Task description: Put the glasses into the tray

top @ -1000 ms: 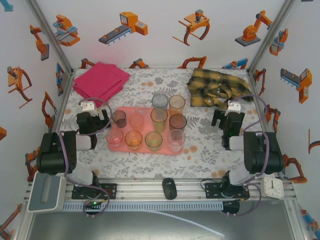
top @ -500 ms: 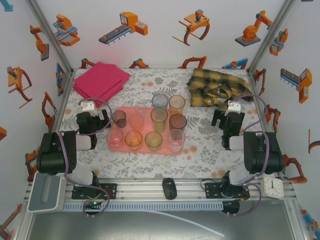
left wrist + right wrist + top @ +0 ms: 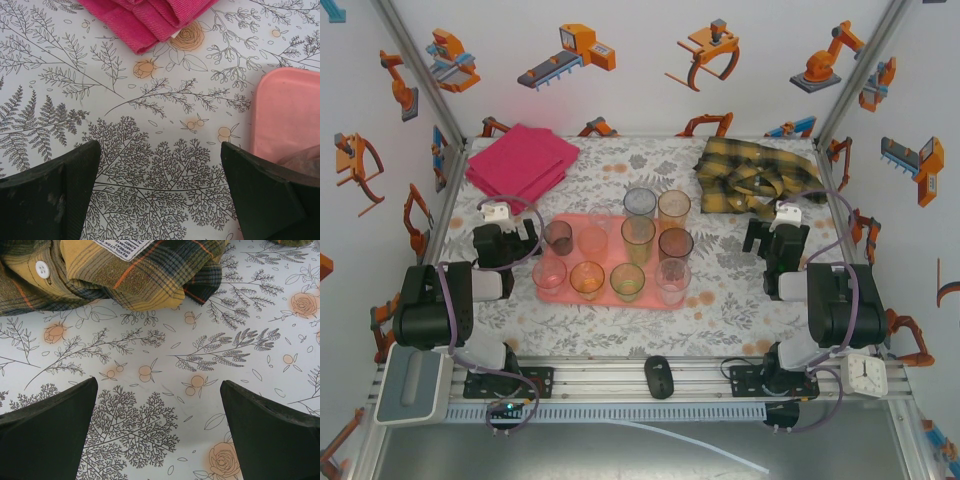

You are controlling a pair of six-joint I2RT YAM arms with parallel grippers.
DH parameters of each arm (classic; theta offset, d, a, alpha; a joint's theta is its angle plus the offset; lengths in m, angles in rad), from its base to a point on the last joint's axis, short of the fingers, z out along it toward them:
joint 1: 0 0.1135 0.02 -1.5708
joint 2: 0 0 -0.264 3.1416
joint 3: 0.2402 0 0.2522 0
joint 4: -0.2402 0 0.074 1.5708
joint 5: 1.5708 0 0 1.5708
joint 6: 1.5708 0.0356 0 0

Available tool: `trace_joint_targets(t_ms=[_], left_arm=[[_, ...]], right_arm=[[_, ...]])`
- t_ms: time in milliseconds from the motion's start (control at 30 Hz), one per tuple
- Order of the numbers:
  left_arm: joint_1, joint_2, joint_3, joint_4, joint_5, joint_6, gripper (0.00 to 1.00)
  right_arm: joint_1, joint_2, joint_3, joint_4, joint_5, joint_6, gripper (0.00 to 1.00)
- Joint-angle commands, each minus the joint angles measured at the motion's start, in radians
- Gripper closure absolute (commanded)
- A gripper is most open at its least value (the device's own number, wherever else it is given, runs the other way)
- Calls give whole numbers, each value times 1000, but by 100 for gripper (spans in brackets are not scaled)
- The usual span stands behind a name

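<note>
Checking the far pair before calling it done

Eleven glasses [image 3: 638, 232] stand upright in close rows at mid-table, on or right at the tray [image 3: 578, 218]. The left gripper [image 3: 510, 240] sits just left of the tray with its fingers spread and nothing between them; in its wrist view [image 3: 160, 147] only table shows in the gap. The right gripper [image 3: 775, 240] sits well right of the tray, equally spread and empty [image 3: 159, 382].

The job looks nearly or wholly finished. If a glass does need moving, go in low from its outer side with the fingers wide. Close on the lower wall and lift straight up, as the neighbours stand almost touching.

From above I cannot tell whether the grey glass [image 3: 640, 203] and the amber glass [image 3: 673, 208] stand inside the far rim or just beyond it. The tray's right edge is also masked by glasses. The left wrist view cuts off the tray [image 3: 285, 110] and shows only a blurred pinkish sliver of a glass. The cloth [image 3: 150, 20] and shirt [image 3: 125, 270] are cropped at the far edge
</note>
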Motion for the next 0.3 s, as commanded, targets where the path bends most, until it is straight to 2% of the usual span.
trace_joint_targets(t_ms=[0, 267], left_arm=[[-4, -16, 22, -3, -6, 18, 3], [-3, -16, 22, -3, -8, 17, 3]], right_arm=[[-4, -3, 12, 20, -9, 13, 1], [-3, -4, 13, 20, -12, 10, 1]])
